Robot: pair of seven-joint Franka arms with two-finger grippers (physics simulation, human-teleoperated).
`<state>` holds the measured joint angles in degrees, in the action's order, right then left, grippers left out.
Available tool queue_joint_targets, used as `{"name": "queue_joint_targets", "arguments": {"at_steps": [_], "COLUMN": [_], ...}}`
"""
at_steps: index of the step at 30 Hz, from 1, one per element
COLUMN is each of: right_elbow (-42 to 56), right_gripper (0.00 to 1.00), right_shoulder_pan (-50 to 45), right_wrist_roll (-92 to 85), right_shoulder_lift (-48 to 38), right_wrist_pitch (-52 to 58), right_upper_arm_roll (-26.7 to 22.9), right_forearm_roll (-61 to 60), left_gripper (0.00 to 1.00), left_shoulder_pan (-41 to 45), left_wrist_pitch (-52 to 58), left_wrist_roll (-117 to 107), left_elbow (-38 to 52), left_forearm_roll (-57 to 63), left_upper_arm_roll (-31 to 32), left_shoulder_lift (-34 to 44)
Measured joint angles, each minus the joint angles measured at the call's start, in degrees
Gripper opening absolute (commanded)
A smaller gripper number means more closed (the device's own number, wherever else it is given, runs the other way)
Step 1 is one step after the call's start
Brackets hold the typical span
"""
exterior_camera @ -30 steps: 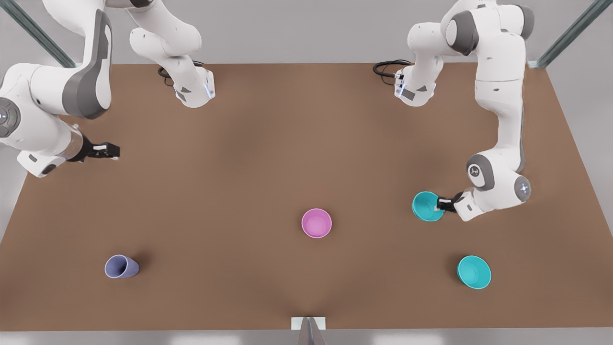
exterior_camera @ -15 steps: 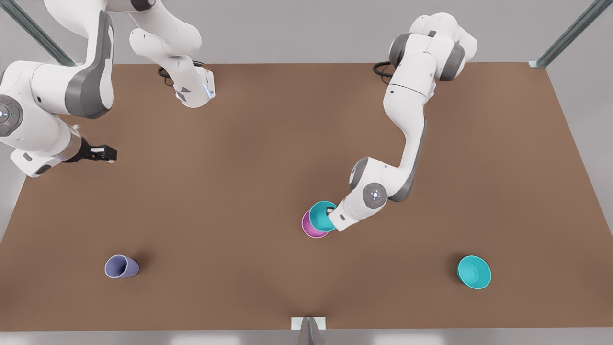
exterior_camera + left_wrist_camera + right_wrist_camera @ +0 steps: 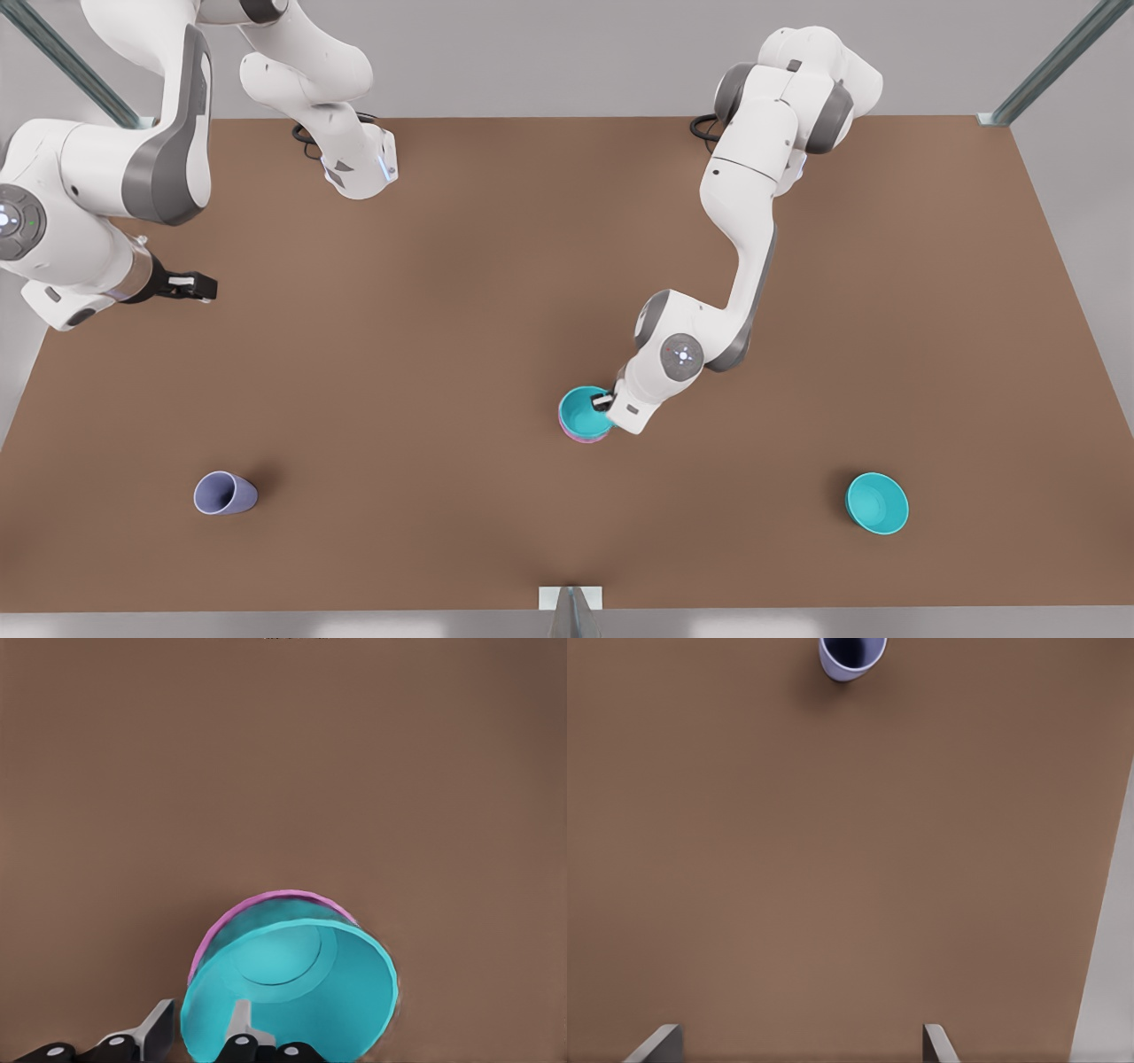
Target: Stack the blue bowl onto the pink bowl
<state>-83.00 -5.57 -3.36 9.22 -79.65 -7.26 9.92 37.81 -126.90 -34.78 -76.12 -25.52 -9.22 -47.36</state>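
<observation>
Brown table (image 3: 461, 292). Left gripper (image 3: 606, 400) pinches blue bowl (image 3: 585, 412) by thin rim, nested in pink bowl (image 3: 232, 926), frame centre. I judge bowl light, stiff, slippery. Right gripper (image 3: 197, 285) waits left edge, fingers spread.

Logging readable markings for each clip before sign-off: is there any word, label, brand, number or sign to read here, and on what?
None can be read.
The blue bowl, pink bowl, spare teal bowl and lavender cup carry no text.
The arm joint's round emblem and another joint's indicator lights are marks, not letters.
</observation>
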Motion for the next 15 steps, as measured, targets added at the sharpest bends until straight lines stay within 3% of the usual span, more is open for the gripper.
{"name": "queue_joint_targets", "arguments": {"at_steps": [2, 5, 7, 8, 9, 10, 12, 15], "right_elbow": [0.0, 0.0, 0.0, 0.0, 0.0, 0.0, 0.0, 0.0], "right_gripper": [1.00, 1.00, 1.00, 1.00, 1.00, 1.00, 1.00, 1.00], "right_shoulder_pan": [0.0, 0.0, 0.0, 0.0, 0.0, 0.0, 0.0, 0.0], "right_wrist_roll": [0.1, 0.3, 0.4, 0.4, 0.5, 0.5, 0.6, 0.7], "right_shoulder_lift": [0.0, 0.0, 0.0, 0.1, 0.1, 0.1, 0.1, 0.1], "right_wrist_pitch": [0.0, 0.0, 0.0, 0.0, 0.0, 0.0, 0.0, 0.0], "right_upper_arm_roll": [0.0, 0.0, 0.0, 0.0, 0.0, 0.0, 0.0, 0.0], "right_forearm_roll": [0.0, 0.0, 0.0, 0.0, 0.0, 0.0, 0.0, 0.0], "left_gripper": [1.00, 1.00, 1.00, 1.00, 1.00, 1.00, 1.00, 1.00], "left_shoulder_pan": [-0.5, -1.3, -1.7, -7.0, -16.2, -21.5, -25.6, -26.8], "left_wrist_pitch": [2.0, 16.9, 27.7, 31.9, 34.8, 36.3, 39.0, 41.9], "left_wrist_roll": [-0.3, 2.9, 6.2, 7.6, 8.9, 10.1, 12.3, 15.3], "left_elbow": [-3.8, -3.8, 0.9, 1.7, 0.9, -2.3, -5.1, -5.9], "left_forearm_roll": [2.6, 9.5, 14.0, 15.7, 18.5, 20.8, 23.8, 25.5], "left_upper_arm_roll": [-1.3, -14.9, -18.8, -12.7, -1.2, 5.6, 10.7, 11.7], "left_shoulder_lift": [5.4, 21.8, 25.9, 28.6, 31.7, 35.4, 38.7, 39.3]}}
